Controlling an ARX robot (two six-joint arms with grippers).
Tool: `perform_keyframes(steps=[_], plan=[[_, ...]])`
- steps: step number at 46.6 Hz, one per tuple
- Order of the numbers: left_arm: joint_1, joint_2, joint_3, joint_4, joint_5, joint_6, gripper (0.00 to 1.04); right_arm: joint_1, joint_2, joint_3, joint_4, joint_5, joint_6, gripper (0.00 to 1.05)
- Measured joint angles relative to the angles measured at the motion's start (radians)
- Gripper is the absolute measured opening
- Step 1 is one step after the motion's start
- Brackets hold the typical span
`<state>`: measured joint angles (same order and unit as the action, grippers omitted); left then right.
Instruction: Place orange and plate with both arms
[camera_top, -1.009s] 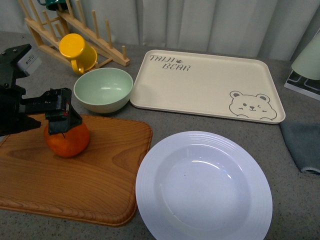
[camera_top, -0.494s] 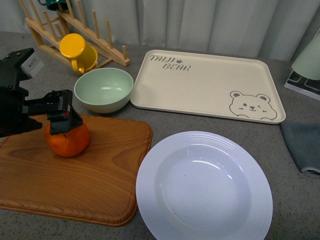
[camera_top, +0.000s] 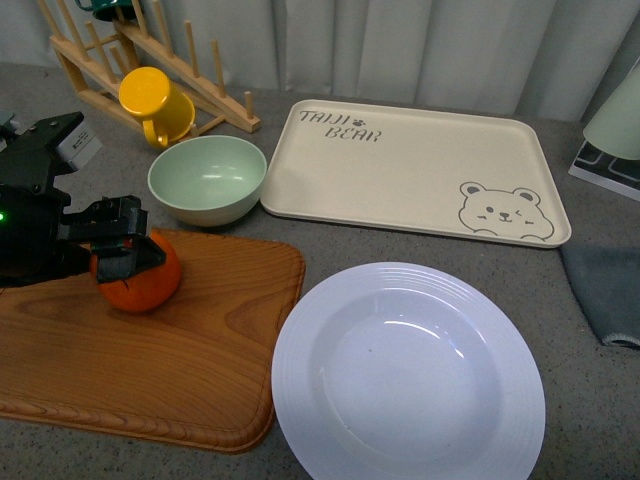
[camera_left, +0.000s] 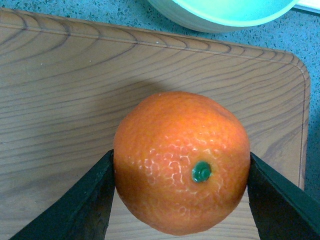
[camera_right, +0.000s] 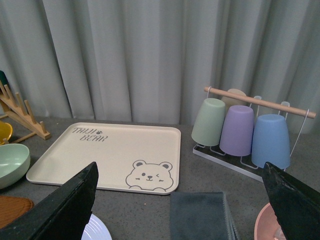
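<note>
The orange (camera_top: 142, 288) is over the left part of the wooden cutting board (camera_top: 150, 360), and my left gripper (camera_top: 125, 250) is shut on it. In the left wrist view the two black fingers press both sides of the orange (camera_left: 170, 135), green stem spot facing the camera, left gripper (camera_left: 180, 153) above the board. The white ridged plate (camera_top: 408, 375) lies on the counter right of the board, empty. A sliver of the plate (camera_right: 96, 231) shows in the right wrist view. My right gripper (camera_right: 180, 167) is open, raised above the counter with nothing between its fingers; the front view does not show it.
A pale green bowl (camera_top: 206, 180) and the cream bear tray (camera_top: 415, 170) sit behind the board and plate. A yellow mug (camera_top: 150, 95) hangs on the wooden rack (camera_top: 100, 50). A grey cloth (camera_top: 605, 290) lies at the right. Upturned cups (camera_right: 240, 130) stand on a wire rack.
The left arm has moved slightly down and its gripper has turned around the orange, which stays at nearly the same spot over the board. Plate, bowl and tray have not moved.
</note>
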<state>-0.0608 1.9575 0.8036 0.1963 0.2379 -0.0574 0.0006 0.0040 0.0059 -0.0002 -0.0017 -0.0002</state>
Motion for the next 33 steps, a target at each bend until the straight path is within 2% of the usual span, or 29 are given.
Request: perform_keyframes(steps=[14,28,33], plan=[[-0.027,-0.066,0.003,-0.023,-0.002,-0.028,0.66,0.000,0.000,0.000,0.000,0.000,0.000,0.96],[-0.262,-0.164,0.025,-0.035,-0.027,-0.150,0.65,0.000,0.000,0.000,0.000,0.000,0.000,0.96],[-0.319,-0.164,0.019,-0.023,-0.041,-0.190,0.65,0.000,0.000,0.000,0.000,0.000,0.000,0.96]])
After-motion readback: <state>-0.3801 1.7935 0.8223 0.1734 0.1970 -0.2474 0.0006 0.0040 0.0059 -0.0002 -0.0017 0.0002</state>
